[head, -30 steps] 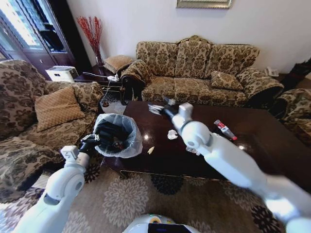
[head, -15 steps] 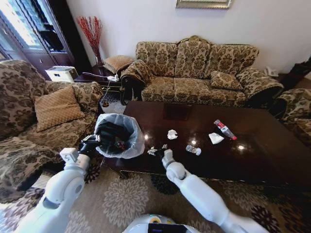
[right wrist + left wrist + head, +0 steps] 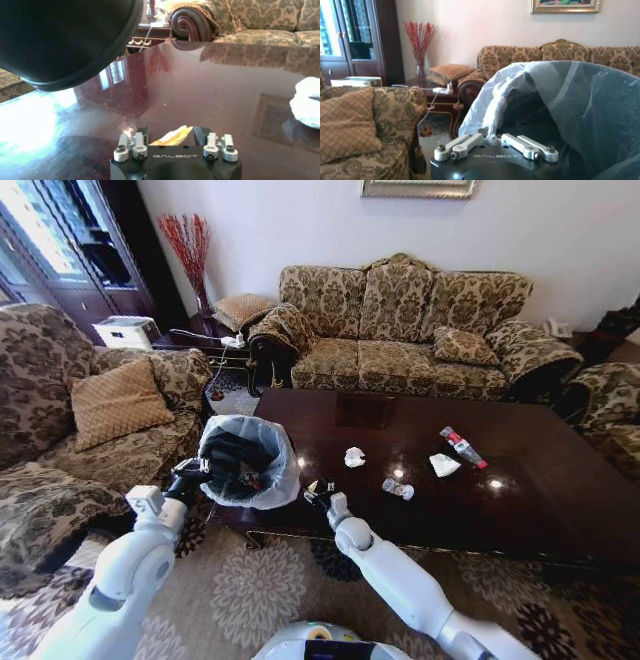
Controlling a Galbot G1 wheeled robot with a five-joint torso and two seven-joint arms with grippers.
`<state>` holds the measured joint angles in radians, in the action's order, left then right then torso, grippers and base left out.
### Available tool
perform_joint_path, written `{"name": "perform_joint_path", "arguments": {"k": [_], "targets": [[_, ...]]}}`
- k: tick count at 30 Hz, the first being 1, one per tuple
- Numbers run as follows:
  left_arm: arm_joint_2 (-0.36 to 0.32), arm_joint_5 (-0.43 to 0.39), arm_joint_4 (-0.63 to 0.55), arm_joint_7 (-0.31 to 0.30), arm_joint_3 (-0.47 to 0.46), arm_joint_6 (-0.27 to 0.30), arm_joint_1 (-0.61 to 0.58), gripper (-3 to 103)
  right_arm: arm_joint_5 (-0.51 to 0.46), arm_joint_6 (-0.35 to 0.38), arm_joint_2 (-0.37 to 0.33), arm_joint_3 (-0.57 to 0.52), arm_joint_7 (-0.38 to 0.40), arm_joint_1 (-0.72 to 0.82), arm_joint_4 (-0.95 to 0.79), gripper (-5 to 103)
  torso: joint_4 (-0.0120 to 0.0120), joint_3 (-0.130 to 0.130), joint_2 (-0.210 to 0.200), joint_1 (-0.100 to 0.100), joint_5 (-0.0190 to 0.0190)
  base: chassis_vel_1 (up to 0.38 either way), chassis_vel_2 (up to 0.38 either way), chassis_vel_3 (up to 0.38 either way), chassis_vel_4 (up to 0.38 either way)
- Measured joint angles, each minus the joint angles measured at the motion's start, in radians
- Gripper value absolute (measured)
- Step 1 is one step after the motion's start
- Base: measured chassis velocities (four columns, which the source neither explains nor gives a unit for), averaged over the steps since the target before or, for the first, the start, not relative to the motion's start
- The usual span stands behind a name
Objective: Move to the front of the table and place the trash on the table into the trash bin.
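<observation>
- The yellowish scrap [image 3: 173, 136] is lying on the surface [image 3: 520, 510] near its front left edge, and my right hand [image 3: 318, 492] is standing over it with its fingers [image 3: 131, 144] parted to either side; in the right wrist view the scrap is sitting between them, not yet pinched or lifted as far as I can judge.
- Other trash is waiting on the surface: a crumpled white wad [image 3: 354, 457] near the middle, a small clear piece [image 3: 397, 489] just right of it, a white wrapper [image 3: 444, 465] further right, and the bottle with the red cap [image 3: 463, 447] lying beside that wrapper.
- The trash bin [image 3: 243, 461] is being held up at the left end of the surface, its white liner folded over the rim. My left hand [image 3: 495, 144] is clamping narrowly on the liner at the rim.
- Dark contents are showing inside the bin in the head view; I cannot tell what they are.
- Judgement: I am standing at the front of the surface, so the approach is done. At least five pieces are remaining outside the bin, so the clearing is at an early or middle stage.
- A sofa [image 3: 420, 320] is standing behind the surface.
</observation>
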<state>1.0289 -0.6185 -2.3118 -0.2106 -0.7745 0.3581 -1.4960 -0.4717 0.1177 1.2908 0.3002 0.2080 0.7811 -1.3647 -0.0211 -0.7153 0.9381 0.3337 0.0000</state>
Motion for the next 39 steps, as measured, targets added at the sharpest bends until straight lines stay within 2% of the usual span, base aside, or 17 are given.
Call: {"name": "perform_joint_path", "arguments": {"k": [1,2,4,5,8,9,11,12,14,21,29,31,32,34,37,39], "targets": [[0.000,0.000,0.000,0.000,0.001,0.000,0.000,1,0.003,-0.002,0.000,0.001,-0.002,0.001,0.001,52,0.0000,0.000,0.000,0.000,0.0001,0.000,0.000,0.000,0.000],[0.000,0.000,0.000,0.000,0.001,0.000,0.000,1,0.005,-0.002,0.000,0.001,-0.002,0.001,0.002,52,0.0000,0.000,0.000,0.000,0.0000,0.000,0.000,0.000,0.000],[0.000,-0.001,0.002,0.000,0.003,0.000,0.000,1,0.008,-0.003,-0.001,0.002,-0.003,0.006,-0.001,41,-0.0001,0.000,0.000,0.000,0.0001,0.000,0.000,0.000,0.000],[0.000,-0.001,0.002,0.000,0.003,0.000,0.000,1,0.008,-0.003,-0.001,0.002,-0.003,0.006,-0.001,41,-0.0001,0.000,0.000,0.000,0.0001,0.000,0.000,0.000,0.000],[-0.003,-0.001,0.010,0.000,0.006,0.000,0.006,1,0.016,-0.004,-0.008,0.003,-0.002,0.009,-0.006,25,-0.0004,0.000,0.000,0.000,0.0000,0.000,0.000,0.000,0.000],[-0.003,-0.001,0.010,0.000,0.006,0.000,0.006,1,0.016,-0.004,-0.008,0.003,-0.002,0.009,-0.006,25,-0.0004,0.000,0.000,0.000,0.0000,0.000,0.000,0.000,0.000],[-0.006,-0.001,0.014,0.001,0.010,-0.001,0.010,1,0.021,-0.007,-0.013,0.004,0.000,0.010,-0.009,14,-0.0004,0.000,0.000,0.000,0.0001,0.000,0.000,0.000,0.000],[-0.006,-0.001,0.014,0.001,0.010,-0.001,0.010,1,0.021,-0.007,-0.013,0.004,0.000,0.010,-0.009,14,-0.0004,0.000,0.000,0.000,0.0001,0.000,0.000,0.000,0.000],[-0.006,-0.002,0.016,0.004,0.013,-0.001,0.013,1,0.021,-0.008,-0.016,-0.002,0.004,0.011,-0.013,4,-0.0006,0.000,0.000,0.000,0.0002,0.000,0.000,0.000,0.000],[-0.006,-0.002,0.017,0.008,0.014,-0.001,0.014,1,0.014,-0.009,-0.030,-0.064,0.021,0.009,-0.040,0,0.0000,-0.001,0.000,0.000,0.0000,0.000,0.000,0.000,0.000],[0.023,0.008,0.020,0.011,0.033,-0.001,0.021,1,-0.066,0.020,-0.122,-0.123,0.068,-0.086,-0.227,0,-0.0001,0.000,0.000,0.000,0.0002,0.000,0.000,0.000,0.000],[0.030,0.017,0.025,0.019,0.038,-0.001,0.022,1,-0.078,0.025,-0.146,-0.127,0.067,-0.142,-0.277,0,-0.0002,0.000,0.000,0.000,0.0002,0.000,0.000,0.000,0.000],[0.032,0.028,0.033,0.033,0.043,-0.007,0.022,1,-0.087,0.033,-0.168,-0.125,0.039,-0.217,-0.317,0,-0.0002,0.000,0.000,0.000,0.0001,0.000,0.000,0.000,0.000],[0.032,0.032,0.036,0.039,0.044,-0.010,0.021,1,-0.093,0.037,-0.175,-0.120,0.028,-0.244,-0.328,0,-0.0003,0.000,0.000,0.000,-0.0001,0.000,0.000,0.000,0.000],[0.035,0.053,0.051,0.066,0.048,-0.021,0.016,1,-0.168,0.070,-0.196,-0.048,-0.001,-0.444,-0.402,0,-0.0005,0.000,0.000,0.000,-0.0001,0.000,0.000,0.000,0.000],[0.034,0.056,0.058,0.068,0.050,-0.021,0.018,1,-0.235,0.095,-0.194,0.006,0.009,-0.527,-0.458,0,-0.0004,0.000,0.000,0.000,-0.0006,0.000,0.000,0.000,0.000]]}}
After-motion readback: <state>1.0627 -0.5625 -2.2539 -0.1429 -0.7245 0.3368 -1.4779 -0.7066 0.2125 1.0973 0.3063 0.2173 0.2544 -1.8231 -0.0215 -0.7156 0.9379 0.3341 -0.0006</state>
